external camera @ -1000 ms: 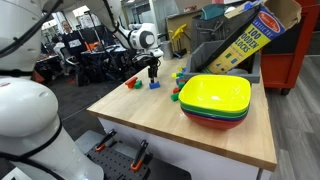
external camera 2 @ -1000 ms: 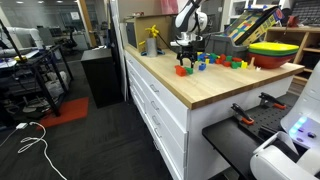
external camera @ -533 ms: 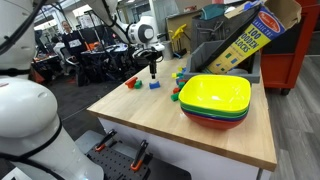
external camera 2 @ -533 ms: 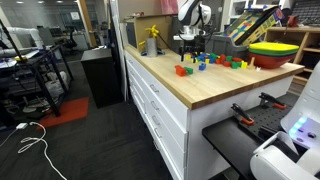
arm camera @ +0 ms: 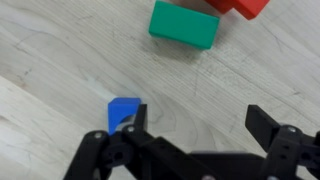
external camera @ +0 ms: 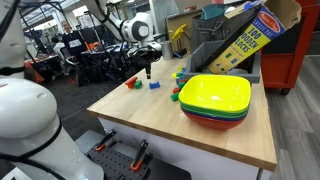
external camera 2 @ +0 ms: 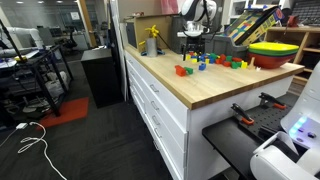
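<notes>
The end effector (arm camera: 200,125) hangs over the counter (arm camera: 60,50), its jaws spread wide and empty. The blue block (arm camera: 124,110) lies by its left finger. Beyond the blue block lies a green block (arm camera: 184,24), with a red block (arm camera: 240,7) just beside it.

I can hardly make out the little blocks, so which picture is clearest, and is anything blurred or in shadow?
Wrist view: the clearest, with even light; the blue block and green block look crisp, and the open gripper is a dark silhouette. In an exterior view, the yellow bowl is bright and plain, but the white robot body close to the camera is soft and out of focus.
</notes>
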Tool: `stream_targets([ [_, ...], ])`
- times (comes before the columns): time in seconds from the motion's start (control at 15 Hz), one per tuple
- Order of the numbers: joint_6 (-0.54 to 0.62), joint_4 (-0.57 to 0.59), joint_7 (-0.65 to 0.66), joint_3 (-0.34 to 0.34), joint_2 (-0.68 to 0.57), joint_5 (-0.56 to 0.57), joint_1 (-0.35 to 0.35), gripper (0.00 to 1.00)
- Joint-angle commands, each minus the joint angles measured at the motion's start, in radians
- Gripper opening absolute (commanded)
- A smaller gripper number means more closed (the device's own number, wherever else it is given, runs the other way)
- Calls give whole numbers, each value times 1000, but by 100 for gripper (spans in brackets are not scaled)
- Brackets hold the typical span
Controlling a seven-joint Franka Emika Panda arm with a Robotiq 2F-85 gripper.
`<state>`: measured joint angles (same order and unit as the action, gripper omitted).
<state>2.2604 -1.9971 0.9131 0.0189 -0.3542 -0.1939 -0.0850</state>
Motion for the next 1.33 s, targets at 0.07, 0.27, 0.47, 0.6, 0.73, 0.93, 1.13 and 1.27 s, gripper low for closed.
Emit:
stream_targets([
  [0.07, 8, -69, -72, -17, 38, -23, 7, 100],
  [0.27, 21, -84, -82, -12, 40, -14, 3, 100],
  [0.47, 34, -88, -89, -11, 52, -13, 2, 100],
  [0.6, 37, -87, -93, -11, 55, -13, 2, 100],
  [0.73, 38, -90, -92, -10, 57, -10, 1, 100],
  [0.93, 45, -95, -90, -7, 53, -1, 0, 100],
  [1.13, 61, -93, -89, -5, 41, 10, -2, 100],
  [1.27, 71, -89, -88, -3, 38, 18, -3, 100],
])
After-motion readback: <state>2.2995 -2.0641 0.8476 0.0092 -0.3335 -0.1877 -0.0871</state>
